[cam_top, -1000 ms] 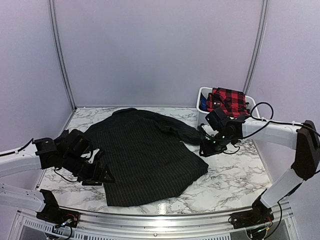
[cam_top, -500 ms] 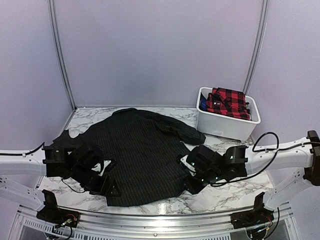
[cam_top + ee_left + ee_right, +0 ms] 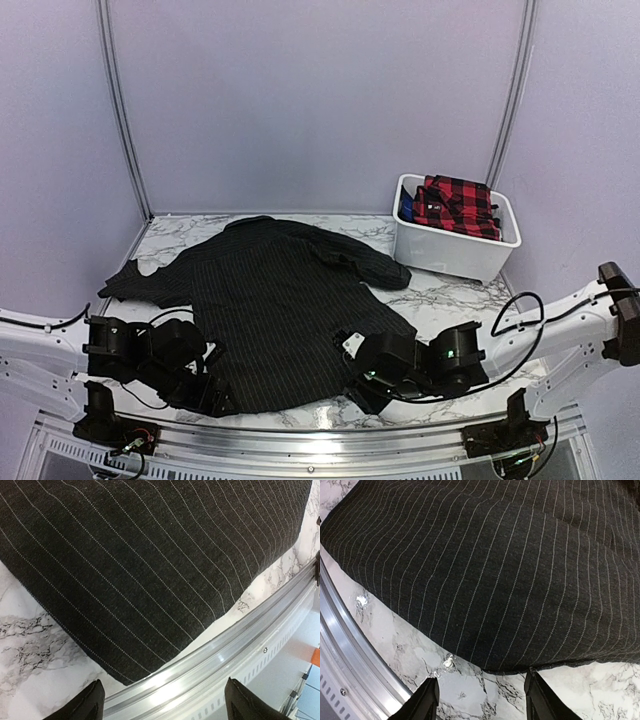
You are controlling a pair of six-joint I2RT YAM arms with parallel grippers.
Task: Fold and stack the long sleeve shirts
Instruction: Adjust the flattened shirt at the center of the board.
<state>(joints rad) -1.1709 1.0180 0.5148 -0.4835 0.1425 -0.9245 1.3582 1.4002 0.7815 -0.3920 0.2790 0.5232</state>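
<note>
My right gripper (image 3: 481, 692) has swung down to the shirt (image 3: 280, 310) hem, opposite the left gripper (image 3: 162, 700); both are empty, the left wide open, the right about half open.

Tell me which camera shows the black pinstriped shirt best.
The top external view: the whole black pinstriped shirt lies spread on the marble table, collar and both sleeves visible. Each wrist view shows only a close patch of its near hem.
</note>
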